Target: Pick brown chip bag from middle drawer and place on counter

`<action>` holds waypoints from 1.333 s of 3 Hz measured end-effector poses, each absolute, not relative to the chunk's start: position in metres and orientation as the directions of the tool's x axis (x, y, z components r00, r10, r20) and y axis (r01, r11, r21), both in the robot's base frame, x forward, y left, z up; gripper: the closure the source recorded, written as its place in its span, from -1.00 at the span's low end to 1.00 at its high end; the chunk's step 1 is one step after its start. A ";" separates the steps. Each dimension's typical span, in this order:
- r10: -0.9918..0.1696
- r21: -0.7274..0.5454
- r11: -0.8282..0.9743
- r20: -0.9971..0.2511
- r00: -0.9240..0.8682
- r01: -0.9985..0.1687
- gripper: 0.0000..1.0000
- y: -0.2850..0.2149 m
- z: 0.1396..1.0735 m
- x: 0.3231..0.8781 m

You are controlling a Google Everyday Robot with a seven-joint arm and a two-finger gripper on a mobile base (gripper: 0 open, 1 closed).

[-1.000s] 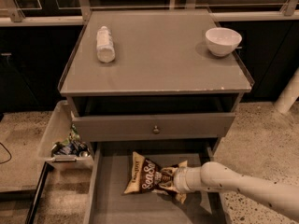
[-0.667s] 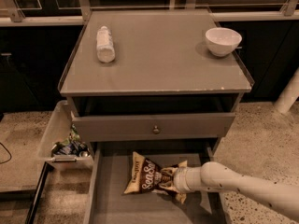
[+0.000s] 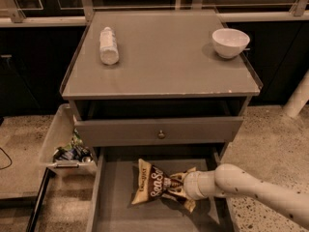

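The brown chip bag (image 3: 152, 185) lies in the open middle drawer (image 3: 118, 204), its cream ends and white "Sea Salt" script showing. My gripper (image 3: 181, 187) reaches in from the right on a white arm and sits at the bag's right end, against the crinkled foil. The counter (image 3: 164, 57) is the grey cabinet top above the drawers.
A white plastic bottle (image 3: 108, 45) lies on the counter's left and a white bowl (image 3: 230, 42) stands at its right. A closed drawer front with a small round knob (image 3: 161, 135) sits above the open drawer. A clear bin with clutter (image 3: 67, 146) hangs at the cabinet's left.
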State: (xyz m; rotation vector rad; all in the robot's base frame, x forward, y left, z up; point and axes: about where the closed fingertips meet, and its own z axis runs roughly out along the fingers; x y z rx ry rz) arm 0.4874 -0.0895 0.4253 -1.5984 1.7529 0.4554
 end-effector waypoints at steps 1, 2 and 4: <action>-0.710 -0.223 0.149 -0.702 0.053 -0.963 1.00 -0.101 0.489 0.478; -0.737 -0.270 0.127 -0.670 0.091 -0.954 1.00 -0.109 0.550 0.475; -0.732 -0.315 0.091 -0.665 0.151 -0.945 1.00 -0.105 0.576 0.462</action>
